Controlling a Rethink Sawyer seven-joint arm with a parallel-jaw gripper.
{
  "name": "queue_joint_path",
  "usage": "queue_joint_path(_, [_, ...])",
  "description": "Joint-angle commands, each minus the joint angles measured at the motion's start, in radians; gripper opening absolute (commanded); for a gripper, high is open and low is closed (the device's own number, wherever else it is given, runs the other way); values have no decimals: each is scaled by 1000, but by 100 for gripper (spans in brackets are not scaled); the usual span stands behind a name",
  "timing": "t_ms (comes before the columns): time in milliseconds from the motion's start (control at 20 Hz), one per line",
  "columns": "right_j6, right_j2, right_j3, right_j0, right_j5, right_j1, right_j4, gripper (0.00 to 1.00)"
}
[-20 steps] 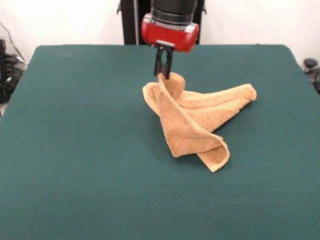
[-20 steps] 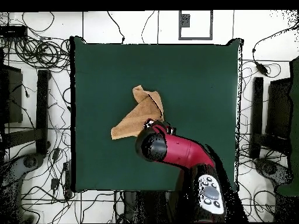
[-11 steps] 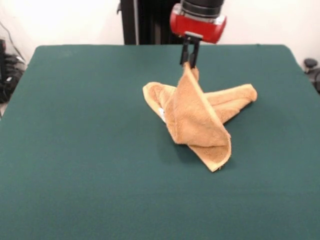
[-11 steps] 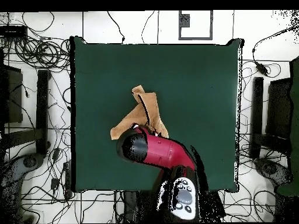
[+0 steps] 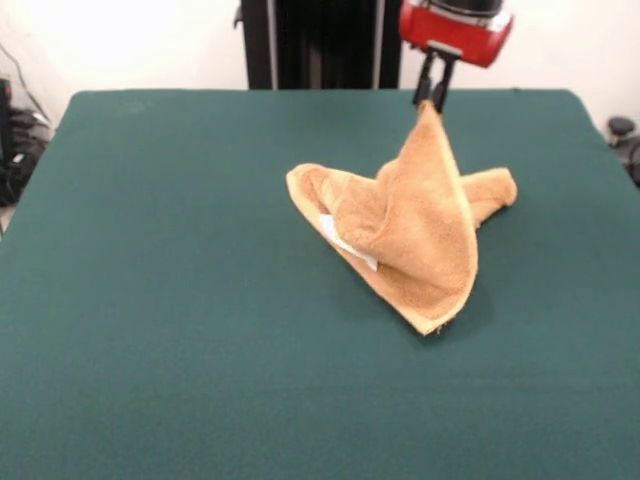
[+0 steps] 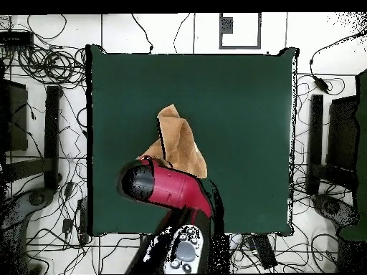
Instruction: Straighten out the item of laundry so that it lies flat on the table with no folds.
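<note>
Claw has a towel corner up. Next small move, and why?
Probably carry the corner further out sideways, away from the heap, before lowering. The claw is shut on one corner of the towel, which hangs as a tent while its other end lies bunched in folds on the table. Dragging outward should pull those folds open.

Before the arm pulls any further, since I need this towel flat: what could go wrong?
The gripper pinches only a small tip of the towel, so it might slip free. The part lying on the table is folded over itself, and dragging may shift the whole bundle rather than open it.
</note>
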Motion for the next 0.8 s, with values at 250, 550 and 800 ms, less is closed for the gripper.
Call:
queue_joint_path(250, [522, -90, -118, 179, 228, 113, 132, 0])
queue_joint_path(550, [644, -114, -174, 225, 276, 151, 162, 0])
queue_joint_path(800, [677, -128, -191, 228, 317, 152, 152, 0])
